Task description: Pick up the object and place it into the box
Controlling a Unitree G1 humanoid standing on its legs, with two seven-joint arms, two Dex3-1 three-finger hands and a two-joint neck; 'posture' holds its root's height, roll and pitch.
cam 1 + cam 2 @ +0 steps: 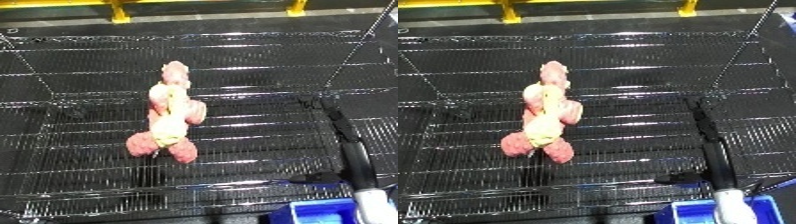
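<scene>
A pink and pale-yellow plush toy (171,116) lies stretched out on the floor of a black wire-mesh basket (80,165), near its middle. My right hand (708,142) reaches in from the lower right on its white forearm (728,205). Its black fingers are held straight and point away from me, holding nothing. The hand is to the right of the toy and well apart from it. My left hand shows in neither view.
The corner of a blue bin (322,212) shows at the bottom edge, next to my right forearm. Wire walls (351,55) rise at the basket's back and sides. A yellow frame (117,11) stands on the dark floor beyond.
</scene>
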